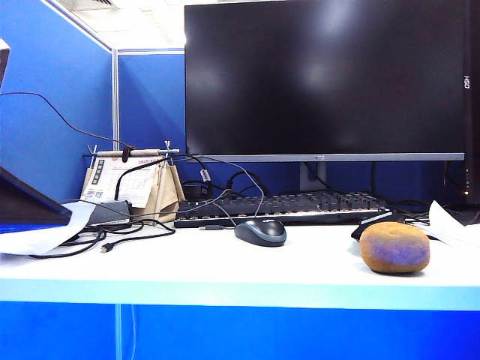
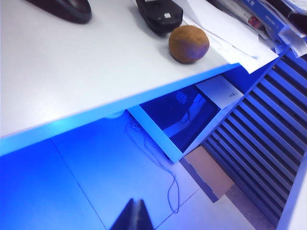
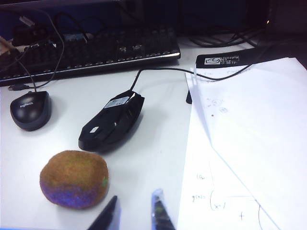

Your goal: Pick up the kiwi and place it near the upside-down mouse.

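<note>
- The right gripper (image 3: 135, 209) hangs above the white surface (image 3: 153, 143) with jaws a narrow gap apart, holding nothing.
- The kiwi (image 3: 74, 178) lies just beside those jaws, at their nine o'clock, free on the surface.
- The upside-down mouse (image 3: 111, 121) lies near the kiwi, at its one o'clock.
- The kiwi looks light, firm, fuzzy, unlikely to slip; pinch it gently across its short middle.
- The left gripper (image 2: 134, 216) hangs a little higher than the surface, jaws pressed together, empty.

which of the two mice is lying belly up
The angular black mouse next to the kiwi: its labelled underside faces up. The rounded grey mouse sits upright.
</note>
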Controlling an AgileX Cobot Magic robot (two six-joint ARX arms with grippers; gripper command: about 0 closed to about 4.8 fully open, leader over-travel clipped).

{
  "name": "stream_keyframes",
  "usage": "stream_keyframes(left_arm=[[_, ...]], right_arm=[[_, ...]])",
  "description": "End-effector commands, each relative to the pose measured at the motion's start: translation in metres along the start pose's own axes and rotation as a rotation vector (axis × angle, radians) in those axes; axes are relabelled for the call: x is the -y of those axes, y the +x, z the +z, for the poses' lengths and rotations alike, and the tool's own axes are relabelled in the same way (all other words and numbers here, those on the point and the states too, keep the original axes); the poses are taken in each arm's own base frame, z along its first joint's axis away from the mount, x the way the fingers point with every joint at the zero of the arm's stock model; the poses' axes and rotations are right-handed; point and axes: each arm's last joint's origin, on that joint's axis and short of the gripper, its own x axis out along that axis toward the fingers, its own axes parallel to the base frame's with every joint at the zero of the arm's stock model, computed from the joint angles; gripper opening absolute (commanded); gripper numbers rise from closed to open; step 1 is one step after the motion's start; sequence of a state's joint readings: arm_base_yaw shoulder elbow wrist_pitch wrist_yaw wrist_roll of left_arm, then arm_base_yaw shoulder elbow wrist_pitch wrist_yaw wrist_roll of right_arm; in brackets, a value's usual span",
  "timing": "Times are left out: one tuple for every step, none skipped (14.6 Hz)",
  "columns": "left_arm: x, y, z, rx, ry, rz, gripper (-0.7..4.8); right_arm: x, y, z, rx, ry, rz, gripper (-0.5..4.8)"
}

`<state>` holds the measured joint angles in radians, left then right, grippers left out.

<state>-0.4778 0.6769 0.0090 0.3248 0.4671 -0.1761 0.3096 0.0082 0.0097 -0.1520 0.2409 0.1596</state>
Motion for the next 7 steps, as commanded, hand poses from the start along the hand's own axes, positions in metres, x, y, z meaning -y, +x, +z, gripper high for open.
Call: stream_keyframes(left_arm=[[0.0003, 0.0000, 0.0016, 0.012, 0.010, -0.004, -0.01], [0.0003, 0.0000, 0.0016, 0.012, 0.009, -0.002, -0.01], [0.0003, 0.0000, 0.0017, 0.013, 0.010, -0.003, -0.01], [0.0003, 0.0000, 0.0017, 0.012, 0.010, -0.003, -0.01], [0.0003, 0.0000, 0.0017, 0.012, 0.010, -0.003, -0.01], [0.0003, 0.0000, 0.0017, 0.012, 0.010, -0.003, -0.01], [0.0003, 0.0000, 0.0017, 0.012, 0.010, -0.003, -0.01]], right_arm=[[0.0004, -0.0003, -0.0009, -0.007, -0.001, -0.007, 0.94], [0.0004, -0.0004, -0.0013, -0.012, -0.002, -0.005, 0.94], [0.0002, -0.0004, -0.0016, -0.016, -0.003, 0.002, 0.94], [0.0001, -0.0004, -0.0014, -0.014, -0.002, 0.005, 0.94], [0.0001, -0.0004, -0.0013, -0.014, -0.002, 0.006, 0.94], [0.0001, -0.0004, -0.0013, -0.014, -0.002, 0.006, 0.94], [0.0001, -0.0004, -0.0013, -0.014, -0.002, 0.006, 0.94]])
